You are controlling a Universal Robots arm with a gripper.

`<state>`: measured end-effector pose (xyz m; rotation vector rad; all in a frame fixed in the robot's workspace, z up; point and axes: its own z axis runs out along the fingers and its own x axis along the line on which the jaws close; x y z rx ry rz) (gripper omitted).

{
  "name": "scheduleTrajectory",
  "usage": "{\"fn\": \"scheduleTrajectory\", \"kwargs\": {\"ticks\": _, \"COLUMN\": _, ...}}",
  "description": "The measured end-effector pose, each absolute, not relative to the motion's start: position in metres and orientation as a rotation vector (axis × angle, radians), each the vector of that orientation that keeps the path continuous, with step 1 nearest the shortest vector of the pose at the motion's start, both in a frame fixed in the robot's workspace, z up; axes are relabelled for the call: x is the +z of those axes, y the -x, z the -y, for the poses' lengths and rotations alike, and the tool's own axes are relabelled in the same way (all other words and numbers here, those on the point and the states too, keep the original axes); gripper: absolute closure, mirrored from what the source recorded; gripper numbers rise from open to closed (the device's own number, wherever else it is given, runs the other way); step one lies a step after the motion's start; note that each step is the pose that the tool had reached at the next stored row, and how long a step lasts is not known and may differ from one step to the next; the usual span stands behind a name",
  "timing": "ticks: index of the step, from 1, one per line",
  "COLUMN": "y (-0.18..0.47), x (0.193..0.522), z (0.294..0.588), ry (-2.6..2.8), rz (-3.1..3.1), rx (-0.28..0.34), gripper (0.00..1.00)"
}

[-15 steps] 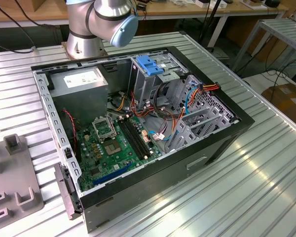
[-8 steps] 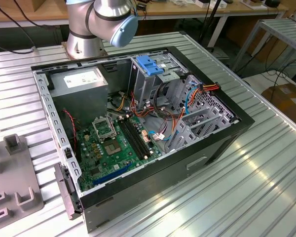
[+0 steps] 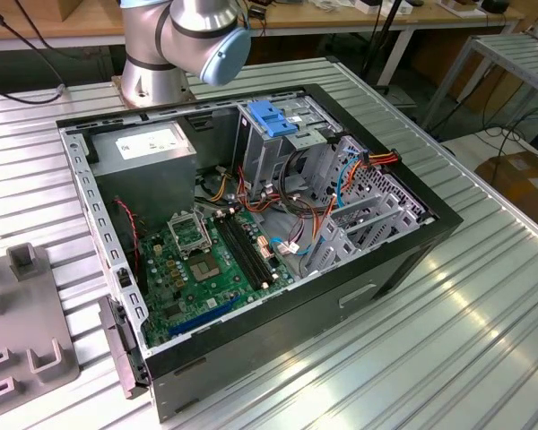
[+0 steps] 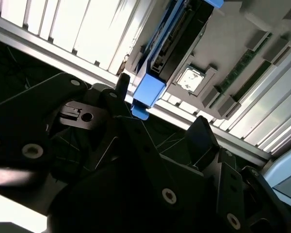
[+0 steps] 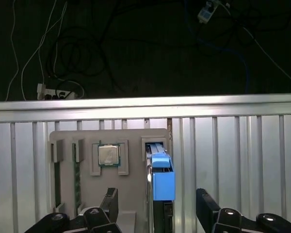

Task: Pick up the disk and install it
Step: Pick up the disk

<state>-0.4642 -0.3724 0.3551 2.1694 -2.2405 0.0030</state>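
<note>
First wrist view: my fingers (image 5: 206, 206) are spread wide and grip nothing. The disk (image 5: 162, 182) stands on edge in the edge slot of the fixture (image 5: 72, 135), beside the processor (image 5: 108, 155), flanked by both fingers, its long axis square to the line joining them.

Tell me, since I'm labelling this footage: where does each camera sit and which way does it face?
Exterior view: off the arm, looking down at the open computer case on the slatted table; the arm stands at the case's far side.
First wrist view: on the wrist, looking out past the open claw at the disk standing in a grey holder.
Second wrist view: on the wrist, close behind the claw's linkage, facing the disk obliquely.
Shared: both wrist views show the claw flanking the disk.
</note>
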Motion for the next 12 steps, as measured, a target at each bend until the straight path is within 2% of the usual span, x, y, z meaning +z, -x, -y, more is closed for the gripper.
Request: {"fn": "scheduleTrajectory", "kwargs": {"ticks": 12, "y": 0.466, "x": 0.325, "z": 0.372, "ry": -2.180, "rz": 2.232, "rx": 0.005, "gripper": 0.26}}
